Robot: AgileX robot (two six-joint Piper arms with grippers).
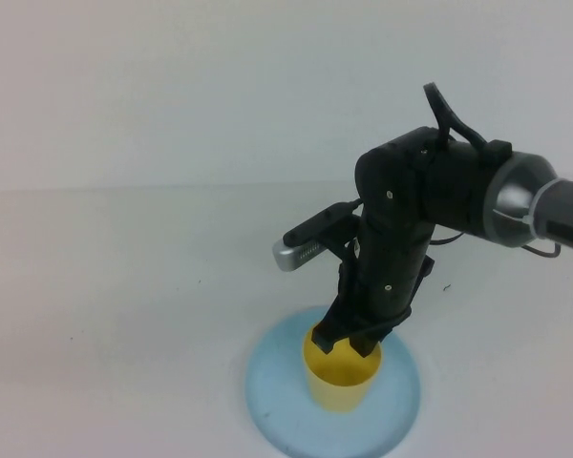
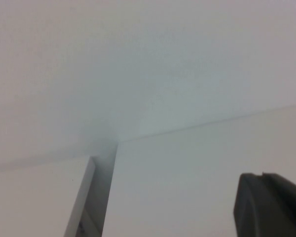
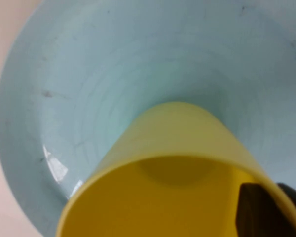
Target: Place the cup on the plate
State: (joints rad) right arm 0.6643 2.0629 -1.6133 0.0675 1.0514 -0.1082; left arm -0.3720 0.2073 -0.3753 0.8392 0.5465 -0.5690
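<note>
The yellow cup (image 1: 342,382) stands upright on the light blue plate (image 1: 277,401) at the near middle of the table. My right gripper (image 1: 349,342) reaches down from the right and is shut on the cup's far rim, one finger inside and one outside. In the right wrist view the cup (image 3: 172,148) fills the near part, the plate (image 3: 113,74) lies under it, and the right gripper (image 3: 277,197) pinches the cup's wall. My left gripper (image 2: 264,180) shows only in the left wrist view, shut and empty over bare white surface.
The white table (image 1: 124,305) meets a white wall at the back. The right arm's dark body (image 1: 401,219) hangs over the plate's far side. The left wrist view shows a gap between white panels (image 2: 96,192).
</note>
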